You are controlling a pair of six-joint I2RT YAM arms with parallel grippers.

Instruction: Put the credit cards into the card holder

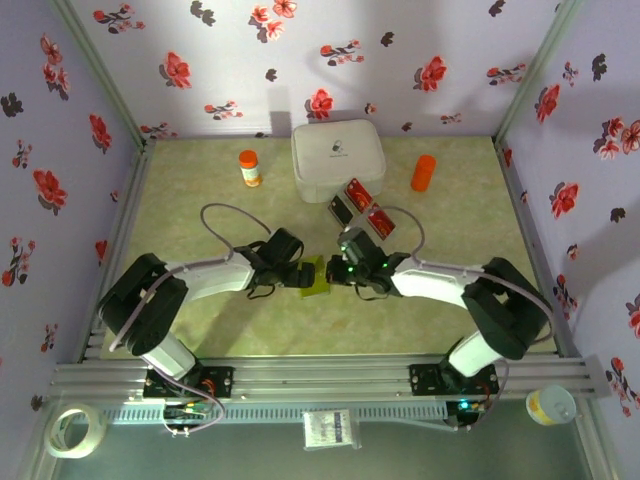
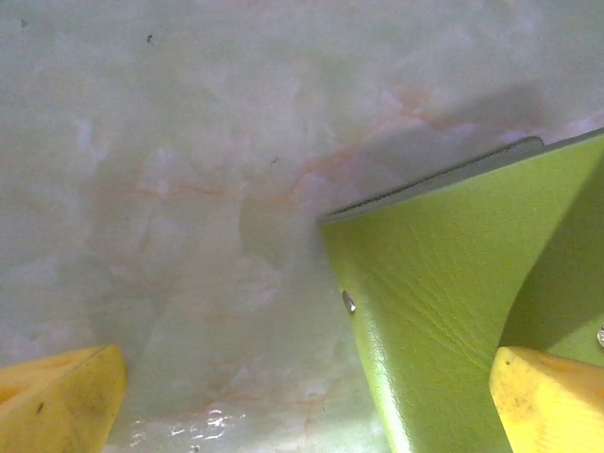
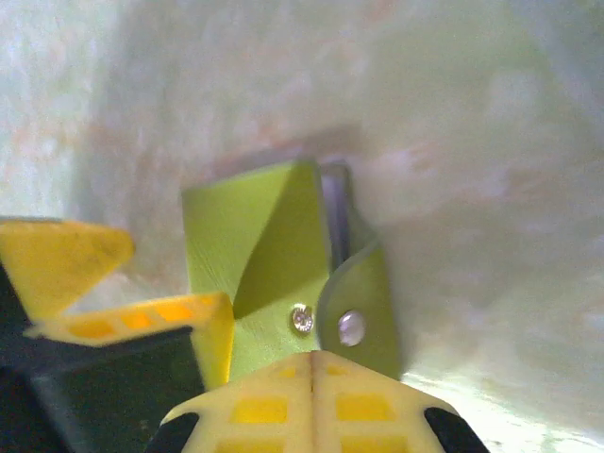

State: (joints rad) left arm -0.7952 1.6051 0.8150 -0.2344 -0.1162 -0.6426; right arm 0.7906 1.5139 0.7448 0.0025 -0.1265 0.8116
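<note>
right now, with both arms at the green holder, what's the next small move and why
Probably close the left end effector on the card holder wall standing between its open jaws. The right end effector looks shut on the holder's snap edge, and the credit cards lie by the white box; a left grip would free the right to fetch one.

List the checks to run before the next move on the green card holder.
1. Right hand shut on the card holder near its snaps: ok.
2. Left hand open, one finger at the holder's flap: ok.
3. Holder pocket spread wide enough for a card: cannot tell.
4. A card held ready: not ok; the credit cards lie on the table beside the white box.
5. Orange bottle and orange cylinder stand clear of the cards-to-holder path: ok.
</note>
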